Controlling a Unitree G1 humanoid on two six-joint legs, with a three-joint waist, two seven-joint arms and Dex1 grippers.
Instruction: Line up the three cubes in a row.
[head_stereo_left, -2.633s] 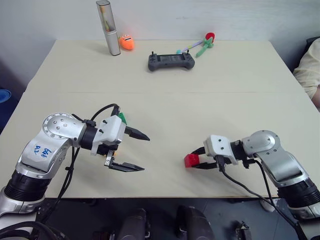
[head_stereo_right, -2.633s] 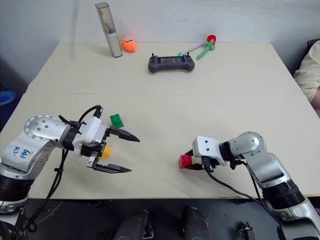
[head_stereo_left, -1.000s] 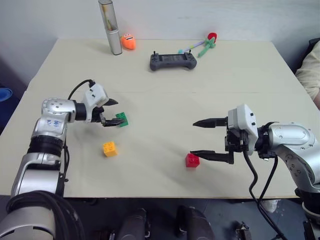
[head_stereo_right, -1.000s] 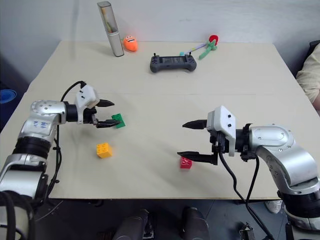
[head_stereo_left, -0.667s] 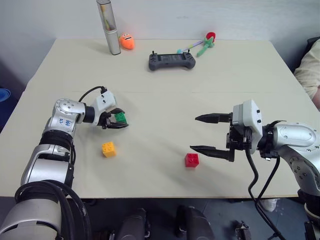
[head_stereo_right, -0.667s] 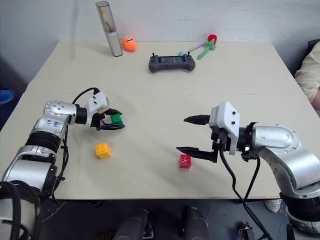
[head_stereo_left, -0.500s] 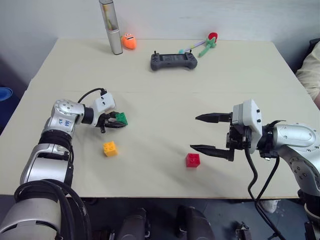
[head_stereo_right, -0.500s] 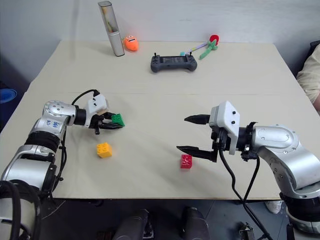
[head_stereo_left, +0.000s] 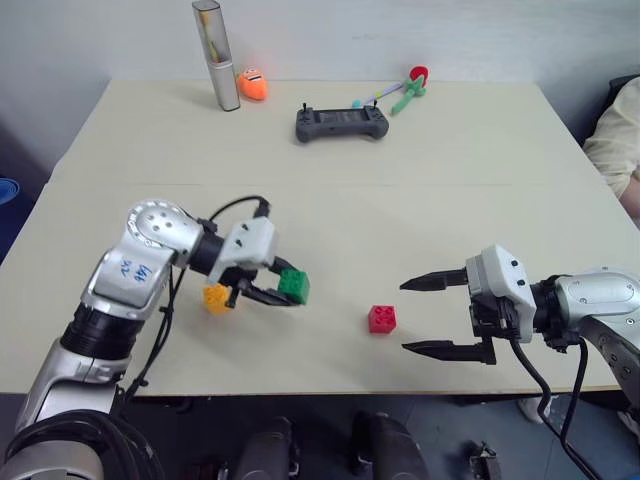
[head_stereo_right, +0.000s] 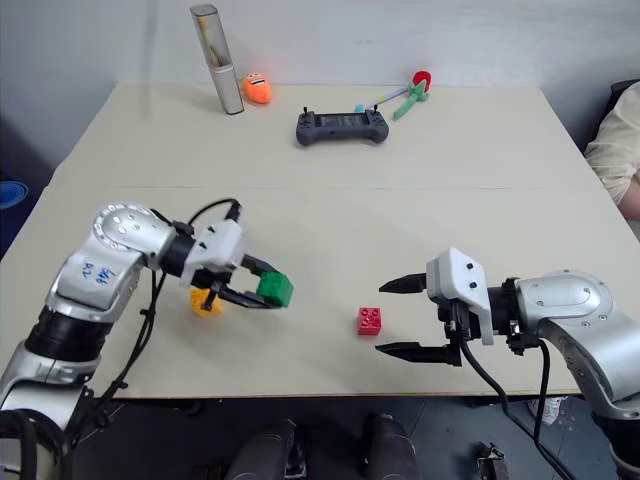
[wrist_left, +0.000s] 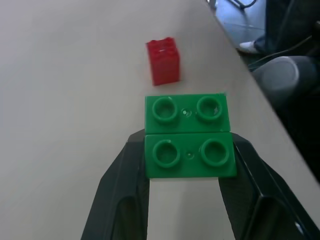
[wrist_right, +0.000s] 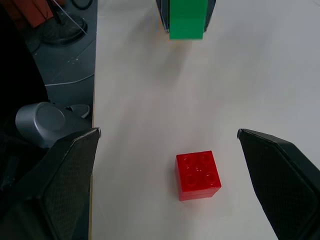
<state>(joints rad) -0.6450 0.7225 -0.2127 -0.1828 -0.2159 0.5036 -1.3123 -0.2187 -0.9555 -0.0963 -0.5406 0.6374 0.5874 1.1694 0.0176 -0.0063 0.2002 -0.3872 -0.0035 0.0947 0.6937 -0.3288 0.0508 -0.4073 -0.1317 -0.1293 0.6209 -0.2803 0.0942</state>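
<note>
The left gripper (head_stereo_left: 283, 290), at lower left of centre in the head views, was clamped on the green cube (head_stereo_left: 293, 286), its two black fingers (wrist_left: 125, 170) pressing the cube's opposite sides. The left wrist view showed the cube's four studs facing the camera and the cube carried above the table (head_stereo_left: 420, 160). The yellow-orange cube (head_stereo_left: 215, 298) lay on the table just behind the gripper body, partly hidden by it, at lower left. The red cube (head_stereo_left: 382, 318) rested on the table at lower centre, well apart from the green cube and between the two grippers. The right gripper (head_stereo_left: 435, 316), at lower right, was spread wide and held nothing; its fingertips pointed toward the red cube without touching it. In the right wrist view the red cube (wrist_right: 198, 175) lay between the two parted fingers (wrist_right: 280, 180), with the green cube (wrist_right: 186, 20) in the other claw at the top of that frame.

Along the far edge of the table, from upper left to upper centre, stood a tall silver cylinder (head_stereo_left: 216, 55), an orange toy with a face (head_stereo_left: 252, 84), a grey game controller (head_stereo_left: 342, 123), and a green-and-red toy (head_stereo_left: 408, 88). A person's sleeve (head_stereo_left: 615, 140) showed at the right edge.
</note>
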